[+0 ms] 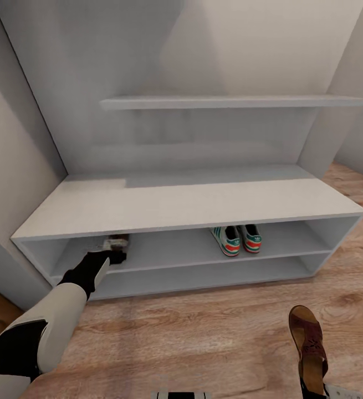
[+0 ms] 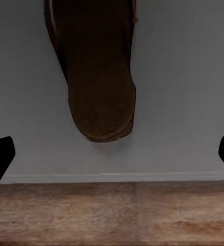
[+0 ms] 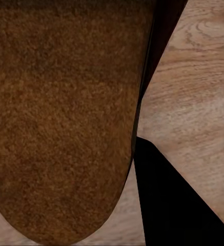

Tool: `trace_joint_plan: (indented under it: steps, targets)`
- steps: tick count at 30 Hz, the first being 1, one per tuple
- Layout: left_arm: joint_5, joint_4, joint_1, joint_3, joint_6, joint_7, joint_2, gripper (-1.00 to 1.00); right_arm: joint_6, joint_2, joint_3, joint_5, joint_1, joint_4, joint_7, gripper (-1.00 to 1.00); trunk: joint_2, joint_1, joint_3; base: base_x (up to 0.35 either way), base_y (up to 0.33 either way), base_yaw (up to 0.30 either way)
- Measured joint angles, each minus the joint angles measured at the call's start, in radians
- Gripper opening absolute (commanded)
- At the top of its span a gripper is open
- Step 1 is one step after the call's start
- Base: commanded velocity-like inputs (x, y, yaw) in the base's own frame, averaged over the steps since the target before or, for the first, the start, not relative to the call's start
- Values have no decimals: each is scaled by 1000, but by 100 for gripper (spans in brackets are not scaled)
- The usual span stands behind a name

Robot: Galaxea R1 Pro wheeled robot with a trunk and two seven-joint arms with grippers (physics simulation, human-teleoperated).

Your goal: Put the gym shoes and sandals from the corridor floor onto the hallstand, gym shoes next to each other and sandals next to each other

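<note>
1. Left tool (image 1: 113, 256) reached into the hallstand's (image 1: 192, 208) upper shelf tier, fingers (image 2: 0, 156) spread wide, one sandal (image 2: 99, 72) lying free ahead.
2. Gym shoes (image 1: 236, 239) side by side further right on the same tier.
3. Right tool (image 1: 313, 390) clamped on the other sandal (image 1: 310, 346), above the corridor floor (image 1: 203, 338).

Upper shelf tier (image 1: 175, 249): gym shoes (image 1: 237, 239) side by side right of centre, sandal (image 1: 116, 242) far left beside left hand (image 1: 110, 256); open middle gap between. Lower tier (image 1: 203, 274), broad top (image 1: 187, 205) bare.
</note>
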Motion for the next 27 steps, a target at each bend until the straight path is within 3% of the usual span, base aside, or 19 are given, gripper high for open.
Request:
trace_joint_plan:
  steps: [9,20,27]
  targets:
    - [3,1,12,3,-10,-2,2,100,0,0,0,1,0,0,0,-100,0,0,0,-333,0,0]
    - [6,0,192,15,-188,-7,6,100,0,0,0,2,0,0,0,-100,0,0,0,-336,0,0]
    - [7,0,316,20,-355,-114,6,100,0,1,0,2,0,0,-1,-100,0,0,0,-336,0,0]
